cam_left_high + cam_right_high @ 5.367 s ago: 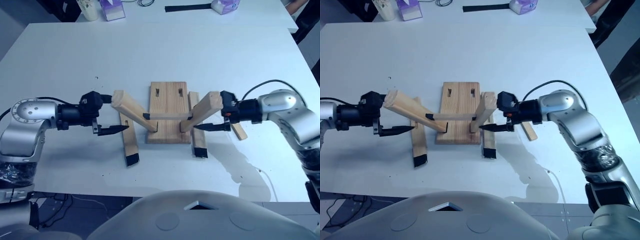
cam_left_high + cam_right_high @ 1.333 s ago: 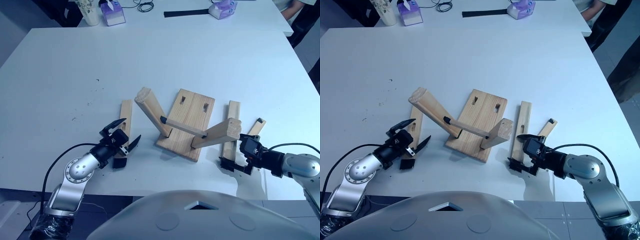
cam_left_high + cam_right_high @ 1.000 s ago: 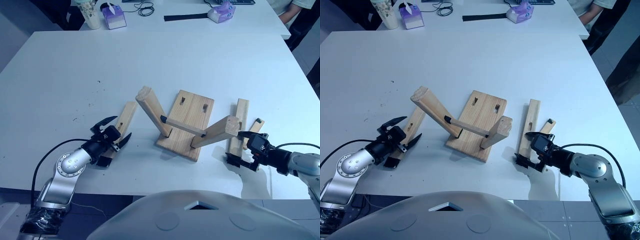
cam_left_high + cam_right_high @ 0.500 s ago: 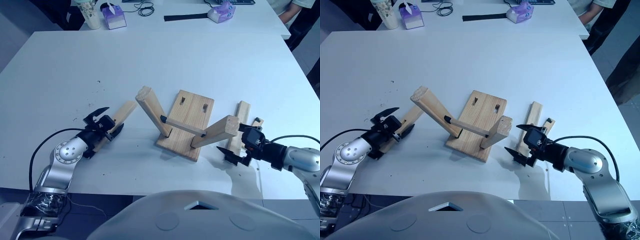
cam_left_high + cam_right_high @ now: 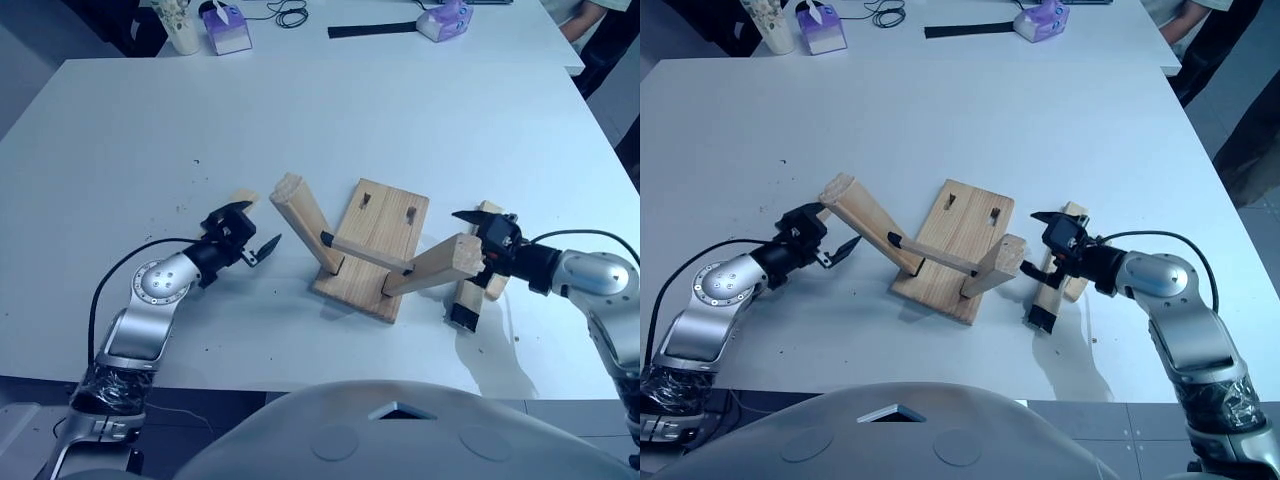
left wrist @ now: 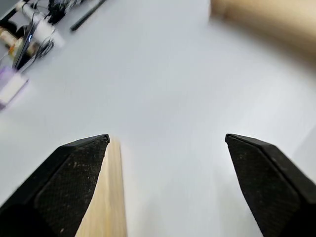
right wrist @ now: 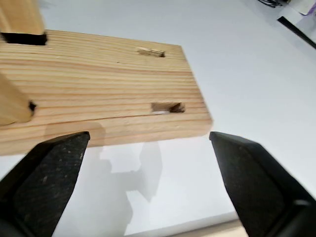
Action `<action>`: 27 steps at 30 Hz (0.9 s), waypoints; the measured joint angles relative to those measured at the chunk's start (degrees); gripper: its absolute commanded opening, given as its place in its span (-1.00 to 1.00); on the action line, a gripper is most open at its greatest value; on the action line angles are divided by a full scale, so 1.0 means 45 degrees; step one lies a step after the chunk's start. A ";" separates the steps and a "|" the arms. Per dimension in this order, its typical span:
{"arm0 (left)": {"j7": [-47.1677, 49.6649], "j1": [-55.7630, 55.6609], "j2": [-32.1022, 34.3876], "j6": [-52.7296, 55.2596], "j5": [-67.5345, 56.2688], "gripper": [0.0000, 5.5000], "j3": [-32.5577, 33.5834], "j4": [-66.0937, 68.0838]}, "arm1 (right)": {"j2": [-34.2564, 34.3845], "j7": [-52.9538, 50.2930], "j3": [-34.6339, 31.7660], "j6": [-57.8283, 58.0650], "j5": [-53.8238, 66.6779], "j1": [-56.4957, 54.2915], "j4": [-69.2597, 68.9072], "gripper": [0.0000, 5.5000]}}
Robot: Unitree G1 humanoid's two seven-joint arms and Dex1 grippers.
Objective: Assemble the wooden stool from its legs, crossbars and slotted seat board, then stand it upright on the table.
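Bright, even light from above; soft, faint shadows hug the seat board (image 5: pixel 390 225) on the white table (image 5: pixel 400 120).

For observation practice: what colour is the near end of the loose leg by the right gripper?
Black; the leg is otherwise pale wood. Right eye view.

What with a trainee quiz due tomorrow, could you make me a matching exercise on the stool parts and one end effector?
1 seat board
2 crossbar
3 loose leg
4 left end effector

a open, on the robot's left
b flat on the table, slots showing
c joins the tilted legs
d lying by the right end effector

Pairs: 1-b, 2-c, 3-d, 4-a
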 measured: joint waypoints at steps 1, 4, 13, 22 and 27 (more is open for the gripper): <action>-0.0158 -0.0144 0.0067 0.0298 -0.0241 0.59 0.0122 -0.0375 | 0.0022 0.0006 -0.0020 -0.0095 0.0003 -0.0319 0.0240 0.63; -0.0704 -0.0255 0.0711 0.0752 -0.0424 0.59 0.0262 -0.0864 | 0.0299 -0.0103 -0.0022 -0.0319 -0.0032 -0.1586 0.1280 0.63; -0.3229 0.2915 0.2558 0.1011 -0.0314 0.59 -0.1479 -0.2699 | 0.2150 -0.0656 0.1714 -0.2836 -0.1811 -0.5942 0.6827 0.63; -0.3642 0.2476 0.2521 0.2844 -0.1068 0.59 -0.2361 -0.3509 | 0.3173 -0.0574 0.3458 -0.7363 -0.4082 -0.9283 1.3774 0.63; -0.2180 0.0463 0.0403 0.4550 -0.1098 0.59 -0.2978 -0.2447 | 0.2858 0.0050 0.3990 -0.8838 -0.4618 -0.9990 1.4908 0.63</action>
